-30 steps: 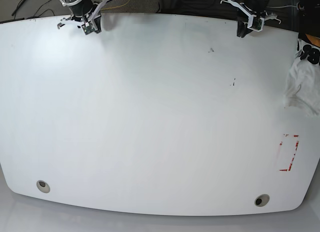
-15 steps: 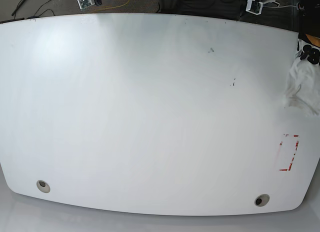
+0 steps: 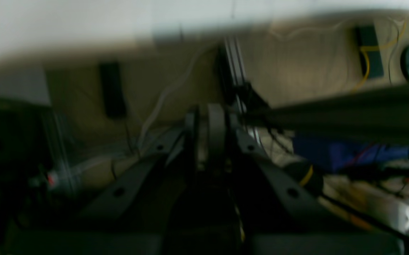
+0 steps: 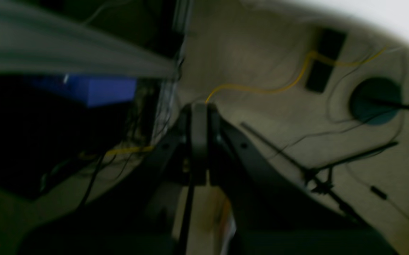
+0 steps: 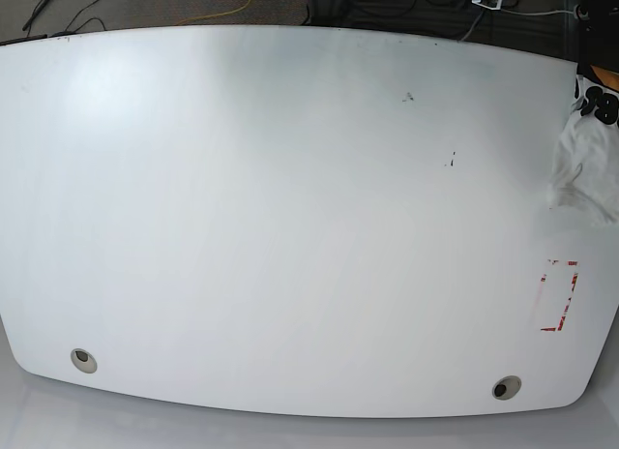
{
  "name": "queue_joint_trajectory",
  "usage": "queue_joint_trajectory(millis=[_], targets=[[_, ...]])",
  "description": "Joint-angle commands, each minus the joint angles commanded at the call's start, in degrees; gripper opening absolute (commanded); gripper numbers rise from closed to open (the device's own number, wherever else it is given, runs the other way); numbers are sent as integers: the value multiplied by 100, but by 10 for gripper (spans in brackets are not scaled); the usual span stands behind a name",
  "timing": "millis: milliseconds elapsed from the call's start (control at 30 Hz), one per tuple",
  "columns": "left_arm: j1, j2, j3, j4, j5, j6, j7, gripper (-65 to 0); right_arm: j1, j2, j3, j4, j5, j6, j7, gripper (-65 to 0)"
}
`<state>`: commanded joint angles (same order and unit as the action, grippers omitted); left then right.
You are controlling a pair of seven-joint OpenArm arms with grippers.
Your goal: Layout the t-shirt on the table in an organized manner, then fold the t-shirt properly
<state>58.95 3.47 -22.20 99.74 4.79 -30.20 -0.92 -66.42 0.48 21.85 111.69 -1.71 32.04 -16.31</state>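
At the right side of the overhead view, the t-shirt [image 5: 586,164] lies in a bunch by the edge of the white tabletop [image 5: 290,226]. Part of it runs out of the picture. Some fat black letters and a bit of orange show near its top, and the plain cloth below is full of wrinkles. It is above the red tape marks [image 5: 573,283], not touching them.

Both arms are back past the far edge of the tabletop. In the wrist views, the left jaws [image 3: 208,113] look close together, but the picture is too blurry to say if they touch. The right jaws [image 4: 200,109] are together, with no cloth in them.

The job looks like it is just at the start, and the step in hand seems to be getting to the shirt. The left arm is on the shirt's side, so it should likely go first. It would do well to lift over the edge, open wide, come down softly and pinch a good bit of cloth. Then it can pull slowly to the middle, where the other arm can help spread it flat. A tiny pinch may slip, and a fast pull may roll the shirt up more. Folding should wait until the sleeves are out and the wrinkles are smooth.
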Motion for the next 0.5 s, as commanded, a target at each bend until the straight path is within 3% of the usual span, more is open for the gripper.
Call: queue_joint_trajectory(millis=[300,500], targets=[[-519,-18,53,-1090,35,18,0,-624,484,26,0,-1002,-44,0,0,-650],[-1002,-18,53,-1864,510,18,-18,-624,862,26,-9,-1679,-44,9,0,-650]])
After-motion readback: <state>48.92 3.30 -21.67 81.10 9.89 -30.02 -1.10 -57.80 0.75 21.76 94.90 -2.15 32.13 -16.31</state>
